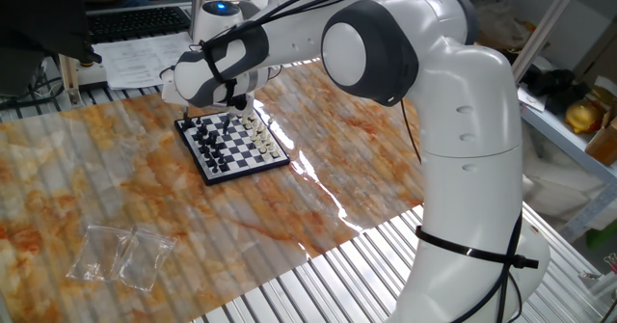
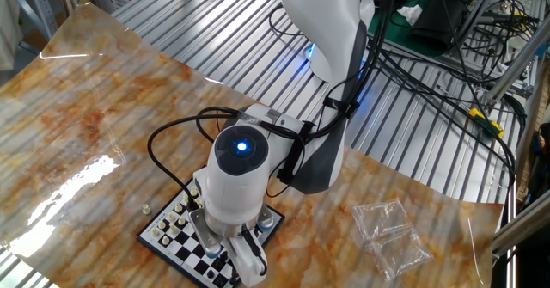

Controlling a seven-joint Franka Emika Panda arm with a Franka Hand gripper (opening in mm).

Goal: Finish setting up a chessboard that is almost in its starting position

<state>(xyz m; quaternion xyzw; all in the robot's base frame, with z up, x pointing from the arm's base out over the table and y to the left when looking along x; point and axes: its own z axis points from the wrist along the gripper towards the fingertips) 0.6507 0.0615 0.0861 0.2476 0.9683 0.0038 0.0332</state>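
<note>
Right, your hand hovers low over the small black-and-white chequered chessboard on the marbled counter; its grip can't be told.

I see glossy marbled orange sheet with glare streaks, centre frame. Ribbed bare-metal table lower centre. Arm shell smooth glossy white plastic. Crinkled clear plastic bags lower left. Chessboard glossy squares.

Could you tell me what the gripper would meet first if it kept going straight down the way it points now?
Most likely the chessboard or a piece on it: the gripper points down over the board's far side. Which square or piece is unclear, since the wrist hides that spot and depth is hard to judge.
</note>
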